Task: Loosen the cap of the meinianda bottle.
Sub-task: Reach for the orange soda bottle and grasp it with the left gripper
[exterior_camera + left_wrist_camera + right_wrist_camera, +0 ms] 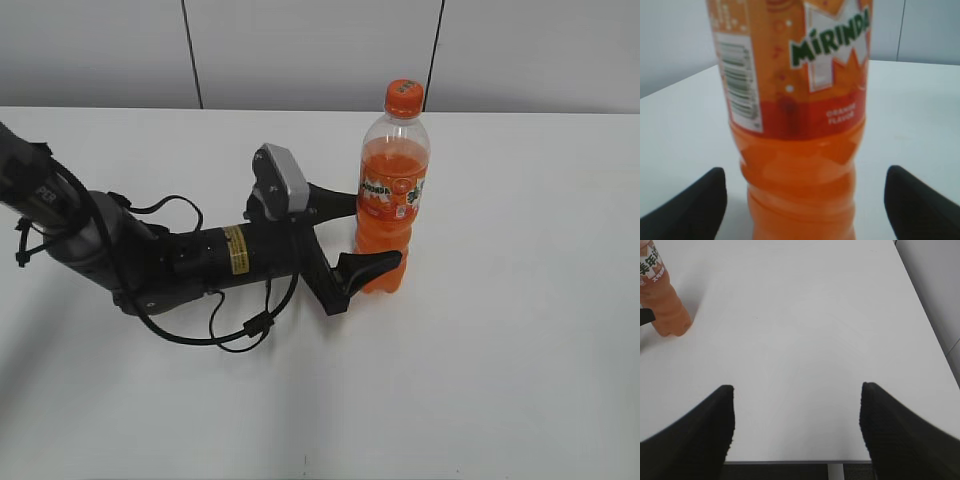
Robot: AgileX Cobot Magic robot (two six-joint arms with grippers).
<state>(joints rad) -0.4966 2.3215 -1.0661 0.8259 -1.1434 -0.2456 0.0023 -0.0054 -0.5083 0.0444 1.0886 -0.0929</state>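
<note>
The left gripper (362, 232), at centre frame, is spread wide around the lower body of the meinianda bottle (391, 195), fingers apart from it on both sides. The bottle stands upright on the white table (500, 350), cap (404, 97) on. The right gripper (796, 427) hangs spread over bare table at lower frame

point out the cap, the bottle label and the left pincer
cap (404, 97), exterior view, on its orange top
bottle label (790, 60), left wrist view, orange band left of the lettering
left pincer (364, 232), exterior view, midway between its fingertips, at the bottle's lower body
</note>
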